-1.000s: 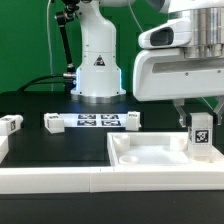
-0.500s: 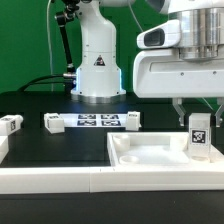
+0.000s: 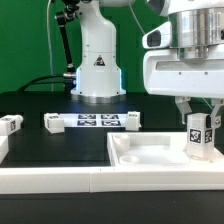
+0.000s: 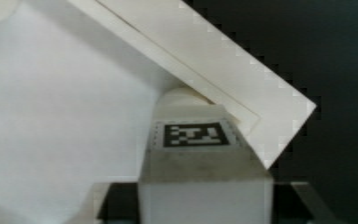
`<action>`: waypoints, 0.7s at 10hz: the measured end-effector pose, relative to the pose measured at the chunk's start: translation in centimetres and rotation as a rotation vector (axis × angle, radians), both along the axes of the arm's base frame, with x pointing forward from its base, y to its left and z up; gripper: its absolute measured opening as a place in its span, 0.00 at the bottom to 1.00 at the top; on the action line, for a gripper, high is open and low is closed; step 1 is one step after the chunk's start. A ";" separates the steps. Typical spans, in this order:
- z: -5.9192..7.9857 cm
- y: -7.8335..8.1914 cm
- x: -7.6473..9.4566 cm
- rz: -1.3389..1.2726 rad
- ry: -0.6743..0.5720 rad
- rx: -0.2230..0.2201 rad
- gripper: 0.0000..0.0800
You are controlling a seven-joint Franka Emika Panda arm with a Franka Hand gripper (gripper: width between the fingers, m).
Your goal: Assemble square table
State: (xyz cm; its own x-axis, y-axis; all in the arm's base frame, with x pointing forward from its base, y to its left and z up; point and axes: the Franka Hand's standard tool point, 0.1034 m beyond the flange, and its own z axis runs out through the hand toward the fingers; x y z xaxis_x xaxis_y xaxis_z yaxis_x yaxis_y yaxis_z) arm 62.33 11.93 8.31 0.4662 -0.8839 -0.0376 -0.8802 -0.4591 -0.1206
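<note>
The square tabletop (image 3: 150, 152) lies flat at the front of the exterior view's right, recessed face up. My gripper (image 3: 199, 118) is shut on a white tagged leg (image 3: 199, 137) and holds it upright at the tabletop's near right corner. In the wrist view the leg (image 4: 202, 150) sits between the two dark fingers (image 4: 119, 203), its end against the corner of the raised rim (image 4: 229, 80). Whether the leg is seated in the slab I cannot tell. Three loose legs lie on the table: one at the far left (image 3: 10, 124) and two (image 3: 52, 122) (image 3: 131, 118) beside the marker board.
The marker board (image 3: 91, 121) lies at the middle back, in front of the robot base (image 3: 97, 70). A long white border wall (image 3: 55, 181) runs along the front edge.
The wrist and gripper body have turned markedly in place. The leg stays at the same corner of the tabletop, still gripped.
</note>
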 end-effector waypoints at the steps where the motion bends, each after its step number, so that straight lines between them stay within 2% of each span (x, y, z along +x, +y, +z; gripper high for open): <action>1: 0.0 0.1 0.0 -0.074 0.007 0.007 0.36; 4: 0.0 0.8 -0.1 -0.340 0.030 0.051 0.36; 7: 0.0 0.8 0.0 -0.455 0.044 0.083 0.37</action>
State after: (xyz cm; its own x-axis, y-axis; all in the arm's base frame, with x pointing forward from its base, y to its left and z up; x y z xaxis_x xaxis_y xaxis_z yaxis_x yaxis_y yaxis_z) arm 62.32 12.76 8.31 0.0284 -0.9913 -0.1282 -0.9949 -0.0157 -0.0992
